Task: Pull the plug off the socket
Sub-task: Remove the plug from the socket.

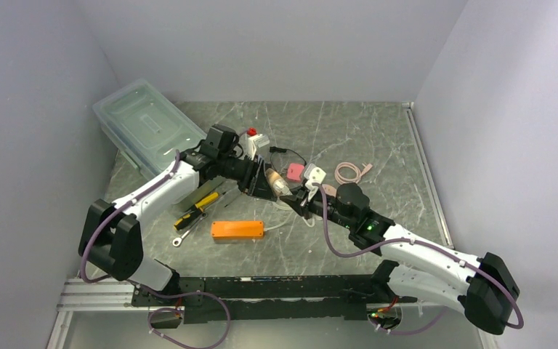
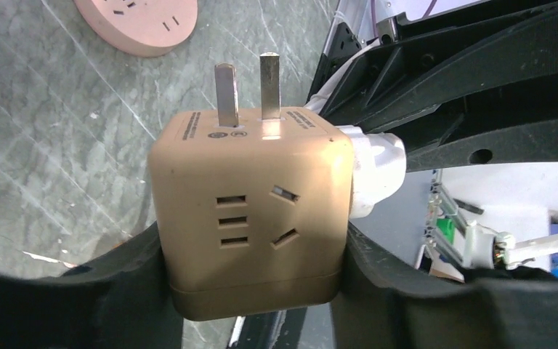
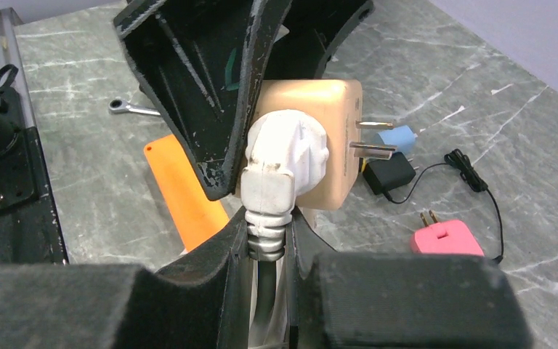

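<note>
The socket (image 2: 251, 218) is a tan cube adapter with two metal prongs pointing up, held above the table. My left gripper (image 2: 254, 291) is shut on it, one black finger pressed against each side. The white plug (image 3: 287, 156) sits pushed into the socket's (image 3: 338, 138) side face. My right gripper (image 3: 269, 247) is shut on the plug's ribbed neck, where the grey cord comes out. In the top view both grippers meet at mid table, left gripper (image 1: 270, 182) and right gripper (image 1: 301, 198) close together.
On the table below lie an orange block (image 1: 237, 230), a wrench (image 3: 134, 107) and hand tools (image 1: 196, 207). A pink adapter (image 3: 447, 236), a black charger (image 3: 392, 171) and a coiled pink cable (image 1: 352, 171) lie to the right. A clear plastic bin (image 1: 145, 123) stands at back left.
</note>
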Controlling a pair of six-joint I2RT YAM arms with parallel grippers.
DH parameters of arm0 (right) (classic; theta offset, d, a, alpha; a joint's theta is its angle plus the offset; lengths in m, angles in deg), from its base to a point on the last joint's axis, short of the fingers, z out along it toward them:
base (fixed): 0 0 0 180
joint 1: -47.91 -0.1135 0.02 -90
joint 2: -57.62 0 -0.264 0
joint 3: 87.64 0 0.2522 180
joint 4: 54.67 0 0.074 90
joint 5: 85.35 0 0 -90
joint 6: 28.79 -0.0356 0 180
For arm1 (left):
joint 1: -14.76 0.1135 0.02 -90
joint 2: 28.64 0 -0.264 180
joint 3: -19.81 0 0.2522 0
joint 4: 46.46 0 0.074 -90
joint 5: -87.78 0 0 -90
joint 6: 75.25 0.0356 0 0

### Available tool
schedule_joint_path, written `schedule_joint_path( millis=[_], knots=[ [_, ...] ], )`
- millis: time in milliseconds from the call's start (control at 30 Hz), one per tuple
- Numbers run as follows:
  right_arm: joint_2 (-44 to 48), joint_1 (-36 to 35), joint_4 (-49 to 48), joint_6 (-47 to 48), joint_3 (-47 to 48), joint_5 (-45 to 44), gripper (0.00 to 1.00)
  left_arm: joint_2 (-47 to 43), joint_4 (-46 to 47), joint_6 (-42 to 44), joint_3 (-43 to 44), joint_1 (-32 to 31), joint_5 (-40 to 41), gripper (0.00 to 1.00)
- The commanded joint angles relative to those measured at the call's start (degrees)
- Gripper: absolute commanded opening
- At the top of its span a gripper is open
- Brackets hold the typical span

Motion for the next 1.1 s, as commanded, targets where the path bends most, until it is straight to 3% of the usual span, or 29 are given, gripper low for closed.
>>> schedule_joint_path(
  millis=[0,33,67,333,467,533,733,767,867,900,967,1067],
  knots=[
    [0.52,-0.73,-4.36,-0.22,2.89,-0.35,0.0,0.02,1.78,0.7,0.88,-0.62,-0.64,0.11],
    [0.57,-0.73,-4.04,-0.25,3.13,-0.68,0.0,-0.16,0.94,1.15,1.03,-0.63,1.33,0.02],
    [0.71,-0.77,-3.8,-0.31,3.19,-0.85,0.0,-0.53,0.3,1.42,1.08,-0.65,3.86,0.0],
    [3.21,-5.44,-0.69,0.08,5.88,-3.6,0.0,0.42,-5.15,1.92,1.74,1.04,24.89,0.0],
    [4.47,-5.74,-0.5,-0.96,6.1,-2.39,0.0,-0.43,-5.43,2.84,1.23,1.06,31.15,0.0],
    [4.42,-5.74,-0.88,-0.95,5.55,-2.35,0.0,-0.86,-4.89,3.21,1.04,1.04,30.42,0.0],
    [2.36,-5.74,-0.44,-3.37,3.34,-6.78,0.0,-4.01,3.7,0.51,-1.67,2.62,15.29,0.0],
    [2.35,-5.74,-0.22,-5.63,2.89,-8.1,0.05,-4.2,3.5,0.55,-1.41,3.04,15.21,0.0],
    [3.57,-5.59,1.95,-9.8,1.99,-14.34,0.5,-4.84,0.37,1.84,-0.61,4.16,21.49,0.0],
    [3.98,-5.45,2.97,-10.55,2.14,-14.97,0.6,-5.07,-0.43,2.2,-0.59,4.2,23.06,0.0],
    [4.37,-4.95,4.58,-12.55,2.74,-15.89,0.7,-5.65,-0.29,2.15,-1.09,4.21,23.33,0.0],
    [3.68,-4.6,4.35,-15.64,3.28,-14.43,0.72,-5.87,1.0,1.42,-1.92,4.22,20.86,0.0]
  ],
)
